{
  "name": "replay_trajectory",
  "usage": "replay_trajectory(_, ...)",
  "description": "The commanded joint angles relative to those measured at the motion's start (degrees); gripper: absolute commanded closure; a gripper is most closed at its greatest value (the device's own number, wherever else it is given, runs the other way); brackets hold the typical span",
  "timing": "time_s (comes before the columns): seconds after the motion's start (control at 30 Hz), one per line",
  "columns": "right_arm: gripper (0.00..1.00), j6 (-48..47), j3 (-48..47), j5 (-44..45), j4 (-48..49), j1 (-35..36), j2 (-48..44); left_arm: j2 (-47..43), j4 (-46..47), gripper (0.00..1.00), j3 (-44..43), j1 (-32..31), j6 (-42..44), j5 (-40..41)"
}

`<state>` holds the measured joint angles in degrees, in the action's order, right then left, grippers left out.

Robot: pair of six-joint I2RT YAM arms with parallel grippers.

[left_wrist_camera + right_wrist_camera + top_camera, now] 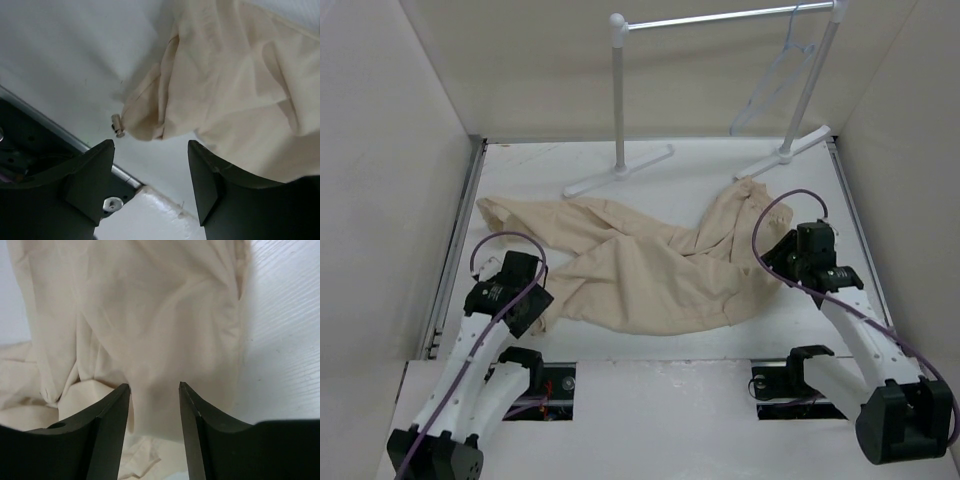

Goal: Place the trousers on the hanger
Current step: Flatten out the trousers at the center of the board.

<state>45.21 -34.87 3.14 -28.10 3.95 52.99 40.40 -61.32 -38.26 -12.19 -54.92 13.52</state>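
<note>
Nearest to me are the two arm bases at the near edge, and from them each arm reaches out to one side of the trousers (650, 270). The left claw (538, 300) sits at the garment's near-left edge. In its wrist view the left claw (150, 150) is partly open with nothing in it; the cloth hem and a small cord tip (117, 125) lie just beyond the fingers. The right claw (778, 262) is at the garment's right side. Seen from its wrist, the right claw (155, 387) is also parted, poised over a broad fold of cloth without pinching it. I take it the arms flank the garment so each can pick up one end.

The trousers lie slack and wrinkled on the tabletop (705, 175), filling its middle. Their long axis runs left to right: one end trails toward the far left, the other bends toward the far right and stops near the foot of the rack (720, 18). Which end is the waist I cannot tell for sure.

The hanger (775, 85) hangs by its hook from the rack's bar at the far right, well apart from both claws. Hanging there, it stays off the tabletop with its triangle open, and it tilts a little.
</note>
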Motion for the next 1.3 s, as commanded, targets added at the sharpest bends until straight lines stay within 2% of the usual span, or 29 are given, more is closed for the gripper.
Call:
replay_trajectory(0.0,0.47,-0.65,-0.29,-1.03,0.23,2.86,-0.87,3.70,12.25,0.42,1.78,1.68,-2.39,3.35)
replay_trajectory(0.23,0.44,1.46,4.28,-1.38,0.15,6.91,-5.52,13.02,27.02,0.46,7.05,6.60,-1.07,5.29)
replay_trajectory(0.33,0.44,1.46,4.46,-1.64,-0.55,7.26,-6.85,16.37,33.00,0.59,8.73,9.15,-0.28,4.33)
replay_trajectory(0.43,0.44,1.63,4.20,-1.38,-1.17,7.87,-7.38,16.99,34.60,0.87,7.16,10.65,-0.02,4.23)
replay_trajectory(0.5,0.44,1.90,4.29,-1.20,-1.17,8.05,-7.03,14.37,32.68,0.93,4.44,10.74,-0.10,4.85)
replay_trajectory(0.67,0.44,2.07,4.11,-0.68,0.05,7.44,-3.35,4.88,19.43,0.96,-6.45,7.06,0.07,8.62)
replay_trajectory(0.73,0.40,1.72,3.76,-0.06,1.98,6.47,0.08,2.06,13.63,0.96,-10.50,4.68,-0.63,8.72)
replay_trajectory(0.9,0.35,2.25,1.13,0.64,6.99,3.66,10.53,-0.50,-0.53,0.97,-19.64,-2.79,-7.30,8.10)
replay_trajectory(0.97,0.34,2.86,-0.63,0.91,8.67,3.48,14.05,0.02,-3.79,0.96,-23.07,-3.76,-7.57,8.28)
replay_trajectory(1.03,0.33,3.30,-2.38,0.99,9.46,3.39,15.99,1.34,-5.12,0.96,-24.23,-2.80,-6.79,9.33)
replay_trajectory(1.13,0.33,3.57,-3.80,1.17,9.29,3.22,15.57,3.80,-4.08,0.96,-21.34,1.14,-4.95,11.79)
replay_trajectory(1.27,0.32,2.78,-4.24,1.78,6.49,0.06,10.22,6.96,2.33,0.97,-15.02,12.99,-2.04,16.53)
